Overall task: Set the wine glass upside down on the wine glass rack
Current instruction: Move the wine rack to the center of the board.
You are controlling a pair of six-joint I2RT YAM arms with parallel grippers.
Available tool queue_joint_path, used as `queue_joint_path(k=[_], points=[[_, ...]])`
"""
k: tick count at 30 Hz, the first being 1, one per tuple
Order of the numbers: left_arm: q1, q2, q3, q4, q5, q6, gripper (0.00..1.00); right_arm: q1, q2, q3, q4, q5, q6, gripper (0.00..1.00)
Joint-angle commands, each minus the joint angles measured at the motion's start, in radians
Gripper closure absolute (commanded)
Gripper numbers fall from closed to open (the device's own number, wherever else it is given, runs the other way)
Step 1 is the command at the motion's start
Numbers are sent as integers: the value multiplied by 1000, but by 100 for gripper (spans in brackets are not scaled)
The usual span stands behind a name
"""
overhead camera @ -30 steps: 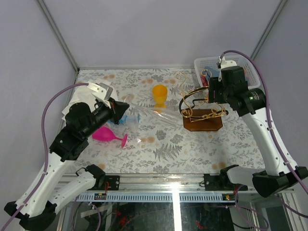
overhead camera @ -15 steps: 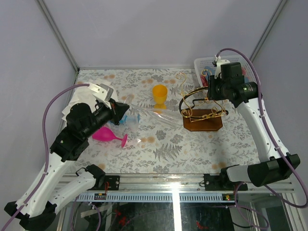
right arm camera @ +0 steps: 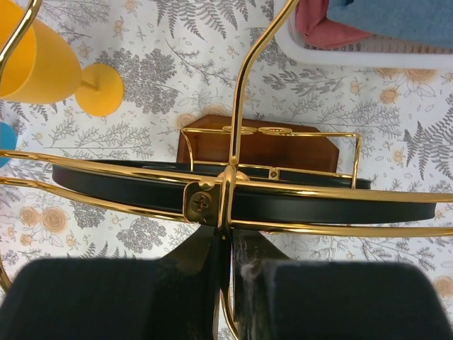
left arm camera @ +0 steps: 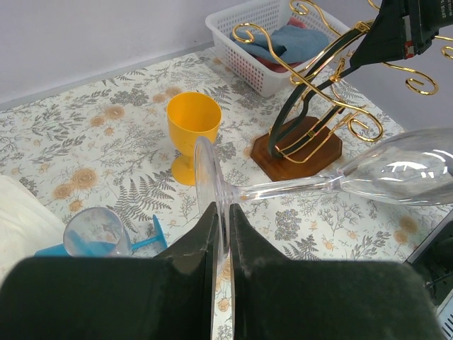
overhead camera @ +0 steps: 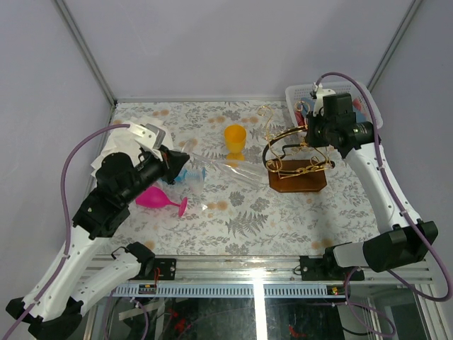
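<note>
We see the left gripper (left arm camera: 221, 212) clamped on the round foot of the wine glass (left arm camera: 311, 185), a finger pressed against each face of the disc. The clear glass hangs on its side above the table (overhead camera: 233, 219), stem roughly level, bowl pointing toward the rack (left arm camera: 301, 149) and close to it; whether it touches a wire we cannot tell. The right gripper (right arm camera: 225, 244) sits at the top of the rack, its fingers nearly together with a gold wire pinched between them, just under the screw plate on the black arched bar. The rack stands upright on its wooden base, the white basket (left arm camera: 248, 32) of folded cloths behind it. An orange goblet (left arm camera: 191, 124) stands upright beside the rack. A blue glass (left arm camera: 95, 234) and a pink glass (overhead camera: 159, 200) lie on their sides on the table, both near the left arm.
</note>
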Motion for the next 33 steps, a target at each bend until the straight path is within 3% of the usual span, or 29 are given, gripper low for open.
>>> queue_joint_path(k=[1,8,24,26,30,33], points=[[-3,-16,-6,24,-8,7,100,4,1,-43,101,-124,-12,100],[-2,-14,-1,25,-8,5,100,14,22,-49,191,-150,6,100],[-3,-7,20,12,-23,9,100,112,123,4,283,-46,53,98],[-3,-6,20,13,-21,10,100,113,114,1,280,-33,46,88],[-3,1,23,13,-19,15,100,112,60,-2,259,17,31,57],[-3,11,29,7,-17,26,100,111,-7,-1,230,50,21,45]])
